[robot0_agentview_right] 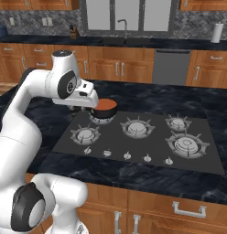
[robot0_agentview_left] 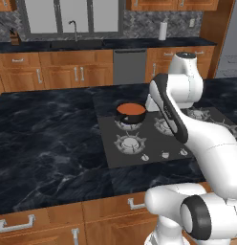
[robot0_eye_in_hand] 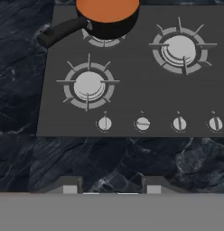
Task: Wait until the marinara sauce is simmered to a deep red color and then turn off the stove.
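Note:
The marinara sauce (robot0_eye_in_hand: pixel 107 8) is a flat orange-red disc inside a small dark pot (robot0_eye_in_hand: pixel 114 28) on the stove's (robot0_eye_in_hand: pixel 132 90) far left burner. The pot's black handle (robot0_eye_in_hand: pixel 59 31) points away to the left in the hand view. The same sauce (robot0_agentview_left: pixel 131 108) (robot0_agentview_right: pixel 105 104) appears just beyond my hand in both base views. My gripper (robot0_eye_in_hand: pixel 112 186) hovers over the countertop in front of the stove, open, with nothing between its fingertips (robot0_eye_in_hand: pixel 71 185). Several silver knobs line the near edge; the second from the left (robot0_eye_in_hand: pixel 142 123) has its mark lying sideways, while the others stand upright.
Black marbled countertop (robot0_agentview_left: pixel 48 139) surrounds the stove (robot0_agentview_right: pixel 147 137). The other burners (robot0_eye_in_hand: pixel 179 47) (robot0_eye_in_hand: pixel 88 85) carry nothing. A back counter with a sink faucet (robot0_agentview_left: pixel 74 29) and a paper towel roll (robot0_agentview_left: pixel 162 30) lies far behind. Wooden drawers (robot0_agentview_right: pixel 188 208) sit below the near edge.

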